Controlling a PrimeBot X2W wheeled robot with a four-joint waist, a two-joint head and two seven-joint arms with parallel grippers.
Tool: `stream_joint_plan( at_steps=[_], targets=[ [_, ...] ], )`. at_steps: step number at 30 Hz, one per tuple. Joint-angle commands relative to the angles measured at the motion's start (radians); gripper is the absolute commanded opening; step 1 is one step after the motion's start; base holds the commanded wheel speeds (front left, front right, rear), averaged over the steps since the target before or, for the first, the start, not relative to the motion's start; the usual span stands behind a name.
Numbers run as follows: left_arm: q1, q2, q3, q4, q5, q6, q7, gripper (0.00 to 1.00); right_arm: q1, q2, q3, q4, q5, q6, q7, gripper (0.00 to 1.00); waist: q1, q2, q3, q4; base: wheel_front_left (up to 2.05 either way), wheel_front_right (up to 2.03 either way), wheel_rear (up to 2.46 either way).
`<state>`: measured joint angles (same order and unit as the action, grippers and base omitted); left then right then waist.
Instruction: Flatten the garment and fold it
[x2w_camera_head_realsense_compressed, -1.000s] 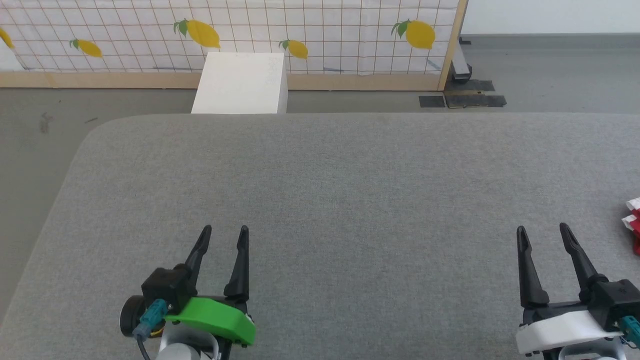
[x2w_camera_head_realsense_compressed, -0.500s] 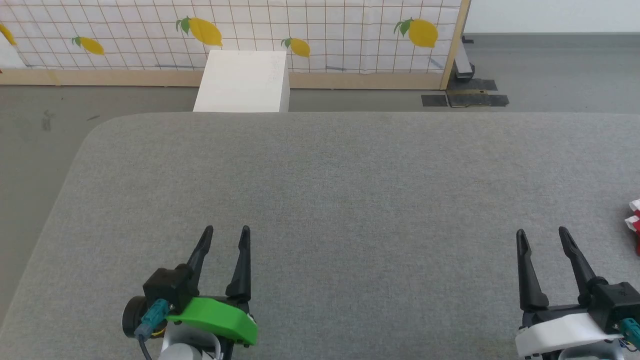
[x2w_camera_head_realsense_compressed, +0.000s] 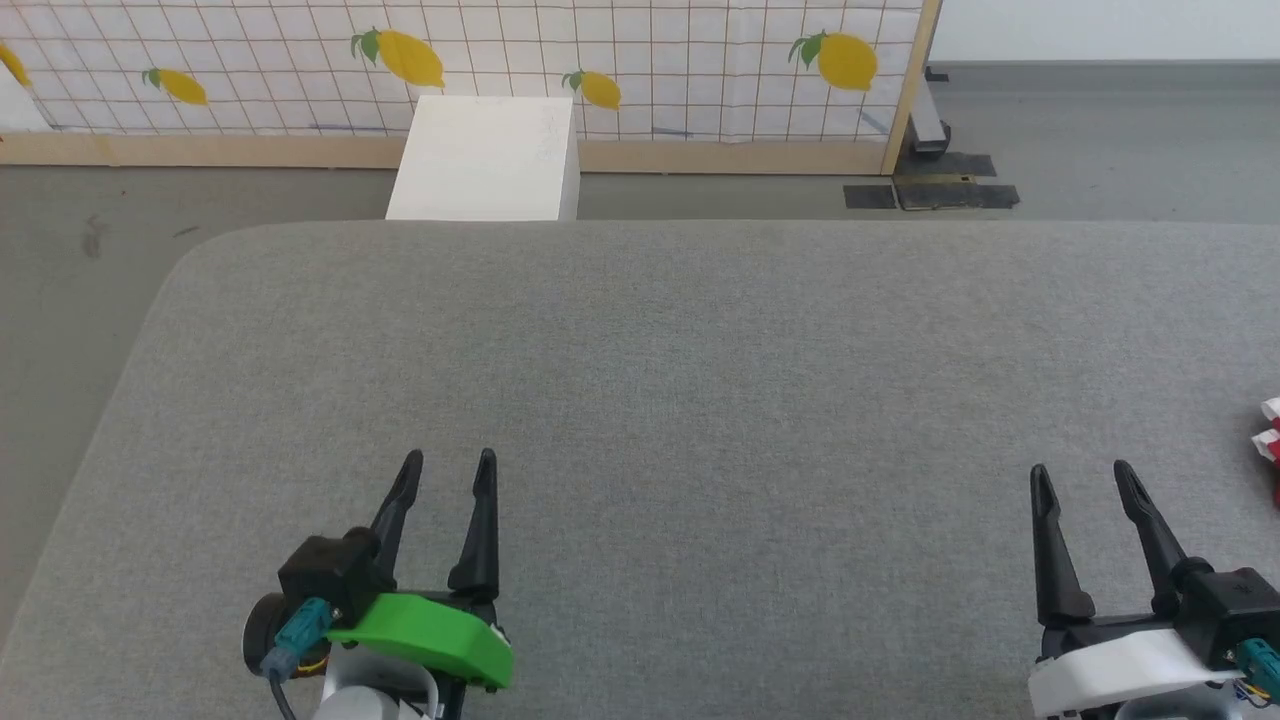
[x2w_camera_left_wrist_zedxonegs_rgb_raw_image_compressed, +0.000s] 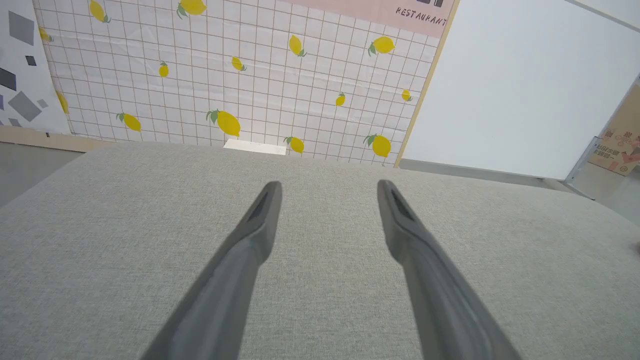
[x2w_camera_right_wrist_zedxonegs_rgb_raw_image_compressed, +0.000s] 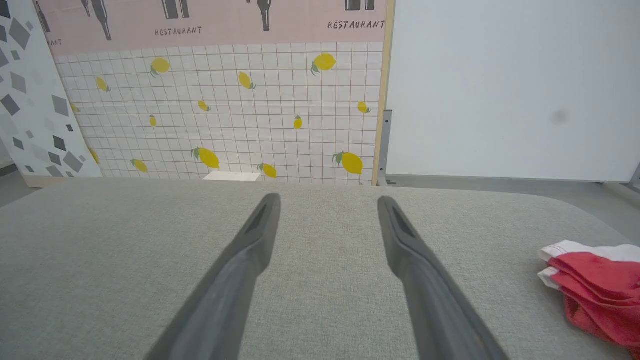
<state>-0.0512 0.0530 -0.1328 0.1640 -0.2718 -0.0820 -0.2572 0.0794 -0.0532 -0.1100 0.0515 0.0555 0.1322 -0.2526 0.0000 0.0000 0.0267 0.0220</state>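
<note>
The red garment (x2w_camera_right_wrist_zedxonegs_rgb_raw_image_compressed: 595, 287) with white trim lies bunched on the grey table at the right, and only a sliver of the garment (x2w_camera_head_realsense_compressed: 1270, 445) shows at the head view's right edge. My right gripper (x2w_camera_head_realsense_compressed: 1080, 478) hovers open over the table, left of the garment and apart from it; the right gripper (x2w_camera_right_wrist_zedxonegs_rgb_raw_image_compressed: 327, 202) holds nothing. My left gripper (x2w_camera_head_realsense_compressed: 447, 462) is open over the table's near left part, far from the garment. Between the fingers of the left gripper (x2w_camera_left_wrist_zedxonegs_rgb_raw_image_compressed: 327, 186) there is nothing.
The grey fabric-covered table (x2w_camera_head_realsense_compressed: 660, 360) has a rounded far-left corner. Beyond its far edge stands a white box (x2w_camera_head_realsense_compressed: 487, 160) before a lemon-patterned panel (x2w_camera_head_realsense_compressed: 500, 60). Grey floor (x2w_camera_head_realsense_compressed: 80, 260) lies to the left. A cardboard box (x2w_camera_left_wrist_zedxonegs_rgb_raw_image_compressed: 617, 147) stands far right.
The head camera has shifted slightly, sliding the scene a little. Both grippers stay open in about the same places; the garment sits a bit nearer the right edge.
</note>
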Motion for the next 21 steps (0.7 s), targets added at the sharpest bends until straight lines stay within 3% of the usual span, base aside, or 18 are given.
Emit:
stream_joint_plan(
  at_steps=[1, 21],
  targets=[
    [0.0, 0.0, 0.0, 0.0, 0.0, 0.0, 0.0, 0.0, 0.0, 0.0, 0.0, 0.0, 0.0, 0.0, 0.0, 0.0, 0.0, 0.0, 0.0, 0.0, 0.0, 0.0, 0.0],
    [0.001, 0.0, -0.002, -0.005, 0.008, 0.003, 0.009, 0.0, -0.003, -0.001, 0.004, -0.001, -0.002, 0.0, 0.011, 0.0, 0.0, 0.0, 0.0, -0.001, 0.0, 0.0, 0.0]
  ],
)
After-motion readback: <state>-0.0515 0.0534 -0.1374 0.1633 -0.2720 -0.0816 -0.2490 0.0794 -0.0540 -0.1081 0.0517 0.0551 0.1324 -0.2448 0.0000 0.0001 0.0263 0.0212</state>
